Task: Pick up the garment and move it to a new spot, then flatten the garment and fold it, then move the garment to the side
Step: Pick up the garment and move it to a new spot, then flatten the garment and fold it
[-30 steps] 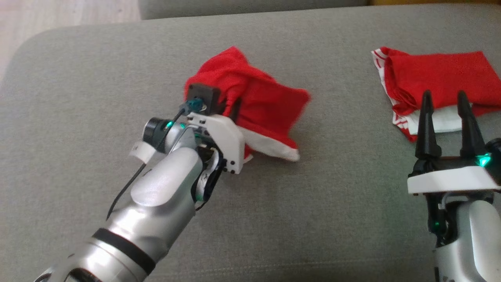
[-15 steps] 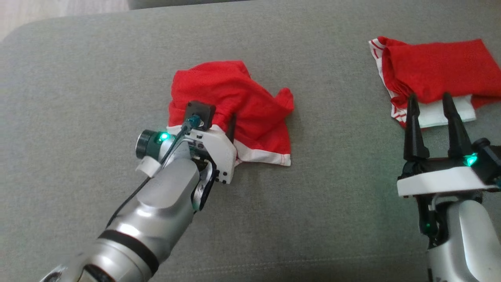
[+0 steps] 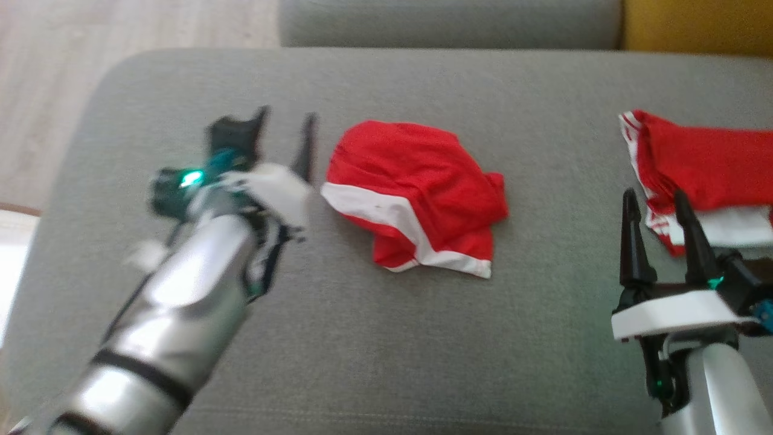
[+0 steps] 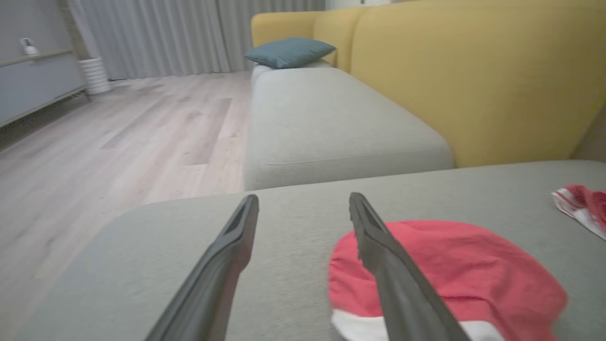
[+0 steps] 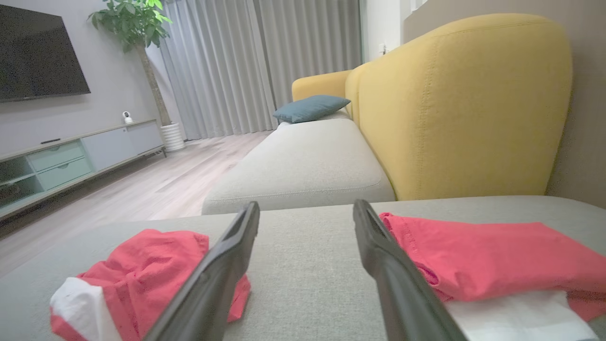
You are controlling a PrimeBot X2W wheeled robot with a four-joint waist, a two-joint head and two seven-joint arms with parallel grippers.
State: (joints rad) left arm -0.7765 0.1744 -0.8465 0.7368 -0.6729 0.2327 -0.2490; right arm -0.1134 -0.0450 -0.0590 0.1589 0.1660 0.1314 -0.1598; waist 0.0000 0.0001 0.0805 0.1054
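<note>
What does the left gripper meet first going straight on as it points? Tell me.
Probably bare grey cushion: the open left gripper points across it toward its far edge, the crumpled red garment lying just to the side of that line. Height above the cushion is unclear.

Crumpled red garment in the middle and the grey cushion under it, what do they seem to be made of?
Garment: soft, thin cloth, likely a jersey knit, matte red with white bands; it slumps in loose folds.
Cushion: grey woven upholstery, matte and finely flecked; the fibre is unclear.
</note>
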